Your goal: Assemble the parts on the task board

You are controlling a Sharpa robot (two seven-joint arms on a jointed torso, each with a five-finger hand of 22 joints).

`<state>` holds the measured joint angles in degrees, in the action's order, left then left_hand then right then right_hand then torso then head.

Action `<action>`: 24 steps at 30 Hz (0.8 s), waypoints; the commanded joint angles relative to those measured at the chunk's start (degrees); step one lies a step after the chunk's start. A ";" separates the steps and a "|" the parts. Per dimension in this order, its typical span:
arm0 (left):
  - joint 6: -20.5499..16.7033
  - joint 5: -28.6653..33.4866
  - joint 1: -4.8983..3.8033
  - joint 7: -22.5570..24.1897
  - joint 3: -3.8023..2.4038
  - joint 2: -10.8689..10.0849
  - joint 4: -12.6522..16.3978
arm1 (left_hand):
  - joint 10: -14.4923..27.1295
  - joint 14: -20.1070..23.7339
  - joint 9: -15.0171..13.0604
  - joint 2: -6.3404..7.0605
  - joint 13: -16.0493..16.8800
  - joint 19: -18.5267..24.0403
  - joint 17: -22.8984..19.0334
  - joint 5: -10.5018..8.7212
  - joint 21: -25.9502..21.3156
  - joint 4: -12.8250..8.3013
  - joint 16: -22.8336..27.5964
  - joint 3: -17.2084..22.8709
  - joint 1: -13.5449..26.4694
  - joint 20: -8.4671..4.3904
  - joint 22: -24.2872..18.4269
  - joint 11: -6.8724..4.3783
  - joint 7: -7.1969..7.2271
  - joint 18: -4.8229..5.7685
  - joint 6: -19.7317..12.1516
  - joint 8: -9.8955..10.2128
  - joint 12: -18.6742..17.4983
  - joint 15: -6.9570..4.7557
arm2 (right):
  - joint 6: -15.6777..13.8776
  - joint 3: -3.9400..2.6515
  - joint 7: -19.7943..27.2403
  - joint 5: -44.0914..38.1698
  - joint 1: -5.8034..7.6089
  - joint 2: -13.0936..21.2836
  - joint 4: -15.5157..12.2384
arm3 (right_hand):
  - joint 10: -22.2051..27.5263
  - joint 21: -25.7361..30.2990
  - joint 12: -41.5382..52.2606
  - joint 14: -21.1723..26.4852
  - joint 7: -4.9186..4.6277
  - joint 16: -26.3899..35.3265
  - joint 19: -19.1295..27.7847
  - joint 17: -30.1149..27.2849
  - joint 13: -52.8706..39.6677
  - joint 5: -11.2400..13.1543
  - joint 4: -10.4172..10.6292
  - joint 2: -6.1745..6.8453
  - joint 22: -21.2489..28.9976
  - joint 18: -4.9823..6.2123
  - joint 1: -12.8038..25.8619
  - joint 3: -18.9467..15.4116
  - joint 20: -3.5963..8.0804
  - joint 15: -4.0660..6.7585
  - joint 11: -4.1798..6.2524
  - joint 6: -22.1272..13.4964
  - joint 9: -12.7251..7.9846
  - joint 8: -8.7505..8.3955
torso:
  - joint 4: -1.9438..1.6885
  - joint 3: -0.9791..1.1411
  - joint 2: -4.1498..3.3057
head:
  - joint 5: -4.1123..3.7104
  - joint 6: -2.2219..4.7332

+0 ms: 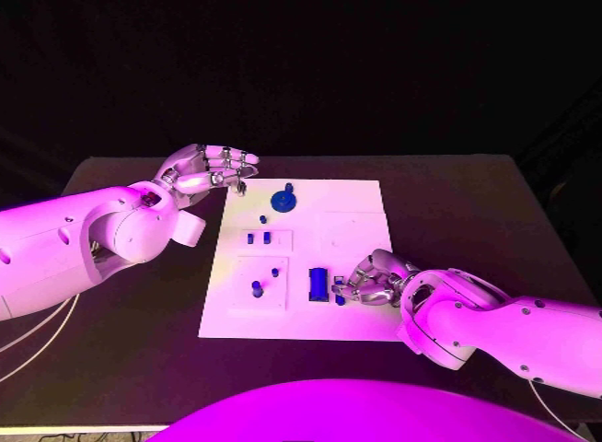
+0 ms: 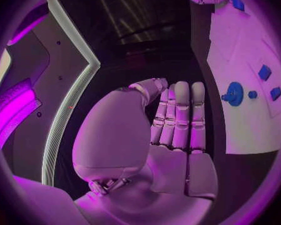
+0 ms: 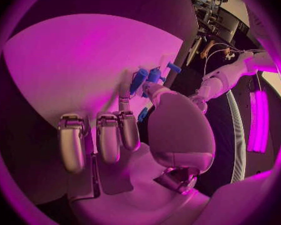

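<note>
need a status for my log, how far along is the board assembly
Partly done, it seems. A round blue part and small pegs already stand on the white board. The right hand is working at a blue block near the board's front. The left hand hovers empty off the board's far corner.

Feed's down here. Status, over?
Left hand open, off the board's far left corner. Right hand on a blue part at the near edge. Nothing in the way.
</note>
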<state>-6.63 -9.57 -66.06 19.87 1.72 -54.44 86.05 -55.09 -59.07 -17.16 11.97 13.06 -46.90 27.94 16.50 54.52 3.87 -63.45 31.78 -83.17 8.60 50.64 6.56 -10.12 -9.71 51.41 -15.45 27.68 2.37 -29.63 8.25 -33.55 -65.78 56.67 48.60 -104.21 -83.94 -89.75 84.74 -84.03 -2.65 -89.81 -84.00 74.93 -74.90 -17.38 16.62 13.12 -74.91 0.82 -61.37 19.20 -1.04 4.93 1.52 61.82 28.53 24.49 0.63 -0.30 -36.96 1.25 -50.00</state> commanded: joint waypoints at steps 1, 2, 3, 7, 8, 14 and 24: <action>0.81 0.45 -0.02 0.27 -0.04 0.02 0.15 | 0.36 0.31 0.06 -0.30 -0.09 0.44 -0.09 0.19 0.22 -0.02 0.29 0.18 0.46 -0.14 0.05 0.02 -0.12 -0.73 0.30 -0.10 0.26 0.23 | 1.82 0.03 0.50 -0.62 -0.08 -0.13 -0.04 | -4.41 -0.25 -0.17 -5.91 0.02 -0.04 -6.00 14.79 -12.98 0.66 0.04 -0.06 -15.09 -0.82 1.01 -0.83 -0.07 0.11 0.01 -0.26 0.00 0.29 | -0.02 0.03 0.01 | 0.02 0.04; 0.80 0.45 -0.02 0.26 -0.04 0.02 0.14 | 0.36 0.31 0.06 -0.30 -0.09 0.44 -0.09 0.19 0.22 -0.02 0.29 0.18 0.46 -0.14 0.05 0.02 -0.12 -0.73 0.30 -0.10 0.26 0.23 | 1.80 0.03 0.58 -0.63 -0.08 -0.14 -0.03 | -4.40 -0.25 -0.23 -5.90 0.03 -0.01 -6.00 14.73 -12.96 0.96 0.08 -0.09 -15.09 -0.82 1.51 -1.49 -0.07 0.11 0.01 -0.27 0.01 0.31 | -0.01 0.03 0.01 | 0.00 0.05; 0.79 0.45 -0.02 0.26 -0.04 0.02 0.13 | 0.36 0.31 0.06 -0.30 -0.09 0.44 -0.09 0.19 0.22 -0.02 0.29 0.18 0.46 -0.14 0.05 0.02 -0.12 -0.73 0.30 -0.10 0.26 0.23 | 1.75 0.03 0.72 -0.62 -0.08 -0.15 -0.03 | -4.40 -0.25 -0.21 -5.90 0.04 -0.02 -6.00 14.75 -12.97 1.14 0.09 -0.16 -15.09 -0.82 1.70 -1.85 -0.06 0.12 0.02 -0.28 0.02 0.32 | 0.00 0.03 0.00 | 0.02 0.07; 0.75 0.45 -0.02 0.24 -0.04 0.02 0.07 | 0.38 0.31 0.07 -0.30 -0.10 0.47 -0.09 0.19 0.22 0.01 0.29 0.19 0.55 -0.13 0.07 0.03 -0.13 -0.73 0.28 -0.08 0.26 0.24 | 1.60 0.03 1.30 -0.55 -0.08 -0.09 -0.10 | -4.40 -0.25 -0.22 -5.90 0.11 -0.02 -6.00 14.75 -12.99 2.98 0.12 -0.80 -15.09 -0.82 2.78 -4.18 -0.04 0.16 0.07 -0.32 0.07 0.43 | 0.03 0.03 0.01 | 0.04 0.09; 0.74 0.45 -0.02 0.23 -0.04 0.02 0.05 | 0.38 0.31 0.07 -0.30 -0.10 0.47 -0.09 0.19 0.22 0.01 0.29 0.19 0.55 -0.13 0.07 0.03 -0.13 -0.73 0.28 -0.08 0.26 0.24 | 1.55 0.03 1.50 -0.54 -0.08 -0.02 -0.16 | -4.40 -0.25 -0.24 -5.90 0.12 -0.01 -6.00 14.74 -12.98 3.37 0.11 -1.00 -15.09 -0.82 2.89 -4.72 -0.03 0.17 0.08 -0.32 0.08 0.46 | 0.02 0.03 0.01 | 0.05 0.10; 0.72 0.45 -0.02 0.20 -0.04 -0.01 -0.02 | 0.40 0.30 0.08 -0.37 -0.11 0.49 -0.09 0.21 0.22 0.07 0.29 0.22 0.65 -0.12 0.08 0.04 -0.14 -0.73 0.26 -0.06 0.26 0.26 | 1.29 0.03 2.56 -0.52 -0.08 0.81 -0.60 | -4.41 -0.25 -0.21 -5.91 0.14 -0.03 -6.00 14.77 -13.00 3.69 0.10 -1.19 -15.09 -0.82 2.93 -5.41 -0.02 0.18 0.09 -0.34 0.10 0.49 | 0.01 0.03 0.02 | 0.09 0.14; 0.65 0.39 -0.02 0.09 -0.04 -0.14 -0.13 | 0.41 0.30 0.09 -0.43 -0.12 0.52 -0.10 0.22 0.22 0.11 0.28 0.27 0.71 -0.11 0.10 0.04 -0.14 -0.73 0.26 -0.05 0.27 0.26 | 4.05 0.02 6.40 -0.26 -0.08 3.29 -2.12 | -4.42 -0.25 -0.20 -5.93 0.17 -0.07 -6.00 14.86 -13.03 5.24 -0.01 -2.05 -15.09 -0.82 1.07 -9.71 -0.01 0.19 0.11 -0.47 0.13 0.64 | 0.06 0.05 0.01 | 0.29 0.27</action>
<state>-6.64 -9.51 -66.06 19.74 1.72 -54.61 85.88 -55.09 -59.07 -17.12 11.74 13.01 -46.69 27.89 16.50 54.52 3.87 -63.45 31.78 -82.94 8.39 50.68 6.56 -10.12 -9.71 51.41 -15.45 27.68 2.37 -28.30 8.27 -30.47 -65.81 56.65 51.79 -106.02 -83.93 -89.75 84.74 -84.03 -2.48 -89.81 -84.00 74.91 -74.90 -12.31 16.66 10.98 -74.90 0.82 -59.94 9.72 -1.04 4.92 1.52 61.65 28.61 24.83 0.64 -0.24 -36.95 1.50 -49.76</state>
